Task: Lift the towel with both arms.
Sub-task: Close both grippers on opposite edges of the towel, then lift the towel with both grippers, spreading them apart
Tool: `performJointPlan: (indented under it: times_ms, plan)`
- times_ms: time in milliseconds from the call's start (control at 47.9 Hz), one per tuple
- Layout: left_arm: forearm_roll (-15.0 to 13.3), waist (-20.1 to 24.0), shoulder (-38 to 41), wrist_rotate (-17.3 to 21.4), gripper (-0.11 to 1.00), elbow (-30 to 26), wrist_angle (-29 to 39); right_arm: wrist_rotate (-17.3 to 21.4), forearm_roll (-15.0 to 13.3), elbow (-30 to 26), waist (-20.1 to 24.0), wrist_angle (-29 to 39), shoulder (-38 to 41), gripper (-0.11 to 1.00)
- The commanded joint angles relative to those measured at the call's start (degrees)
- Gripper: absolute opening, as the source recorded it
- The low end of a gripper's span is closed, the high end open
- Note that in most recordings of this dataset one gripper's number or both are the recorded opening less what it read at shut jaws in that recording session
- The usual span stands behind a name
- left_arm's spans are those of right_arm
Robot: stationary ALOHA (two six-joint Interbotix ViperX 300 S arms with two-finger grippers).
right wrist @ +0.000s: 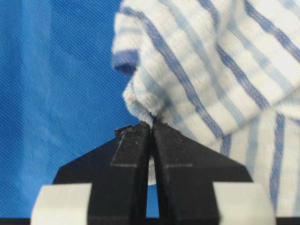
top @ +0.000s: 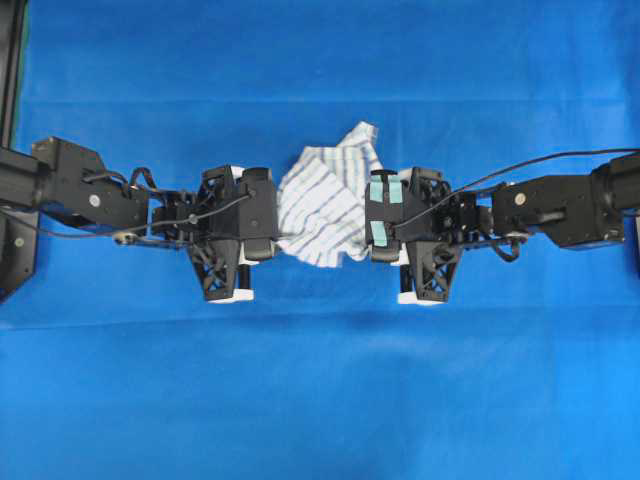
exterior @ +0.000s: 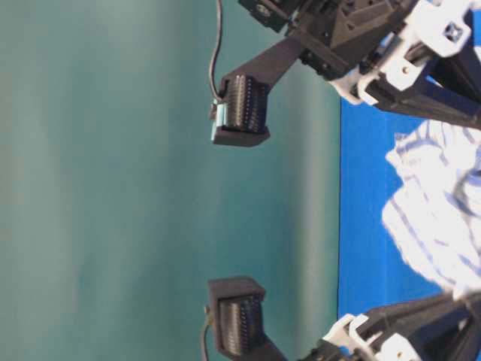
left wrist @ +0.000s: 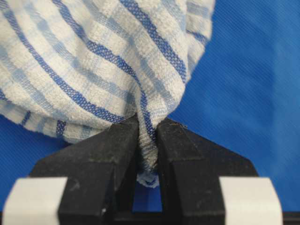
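Blue cloth surface, teal backdrop. Striped towel bunched between left gripper and right gripper, both pinching its edges.

1. A worktop covered by a bright blue cloth is seen in the overhead view, filling nearly the whole picture.
2. Faint creases are seen running across the cloth below the middle of that view.
3. A dark upright strip is seen at the far left edge of the overhead view; what it is cannot be told.
4. In the table-level view, which is turned on its side, a plain teal-green backdrop is shown across the left part, with the blue cloth meeting it along a straight edge.
5. In both wrist views the fine woven texture of the blue cloth is seen.
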Motion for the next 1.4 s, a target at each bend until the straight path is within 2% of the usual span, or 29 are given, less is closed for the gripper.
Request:
performJointPlan:
  times_ms: [0,376,689,835,1106,1378]
  plan:
    - [0.00,-0.26,-4.83,-0.09,0.07,-1.58,2.11,0.18,0.09,-1.14,-0.18,1.67,-4.31,0.02]
    - [0.00,0.44,-22.32,0.26,0.07,-8.44,19.51,-0.26,-0.26,-4.92,-0.26,15.03,-21.80,0.02]
    - [0.00,1.32,-32.61,0.62,0.07,-16.35,29.97,-0.26,-3.78,-12.22,-0.35,26.46,-33.66,0.02]
    - [0.09,1.32,-35.42,0.70,0.07,-20.74,33.22,-0.09,-5.01,-16.26,-0.35,30.23,-36.91,0.02]
    - [0.26,1.32,-37.44,1.05,0.07,-29.44,37.79,-0.35,-5.01,-23.91,-0.35,36.21,-39.64,0.02]
    - [0.26,1.32,-35.77,5.01,0.07,-31.55,37.62,-0.53,-5.01,-24.96,-0.35,37.09,-38.58,0.02]
